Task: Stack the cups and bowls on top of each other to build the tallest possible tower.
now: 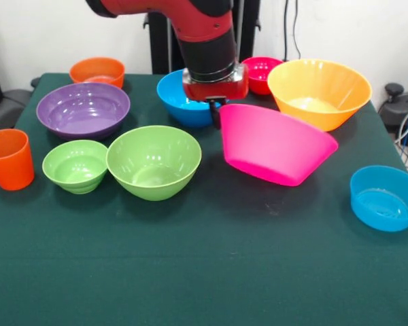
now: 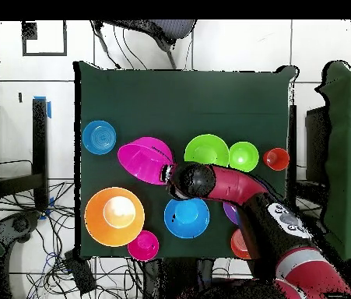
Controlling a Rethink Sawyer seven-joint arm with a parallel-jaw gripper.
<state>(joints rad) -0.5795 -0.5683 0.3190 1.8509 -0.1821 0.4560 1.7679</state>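
Your hand (image 1: pixel 216 112) has the pink bowl (image 1: pixel 275 144) by its rim, pinched at the edge nearest the arm. The bowl hangs tilted, the gripped side high and the opposite side dipping toward the tabletop (image 1: pixel 211 265); whether that low edge touches the cloth cannot be told from either view. The fingers are narrow, closed on the rim wall, with only a dark tip showing below the wrist.

What the coming move turns on: the big green bowl (image 1: pixel 154 161) sits just beside the pink one, to the left in the front view, upright and empty. It looks like the base of the tower, so the pink bowl would need to travel sideways that way and level out to seat in it.

No tower stands yet. The orange cup (image 1: pixel 9 159) waits at the far left edge, next to the small green bowl (image 1: pixel 75 166). The purple bowl (image 1: pixel 83 109), blue bowl (image 1: pixel 182 97) and large orange bowl (image 1: pixel 319 92) sit behind.
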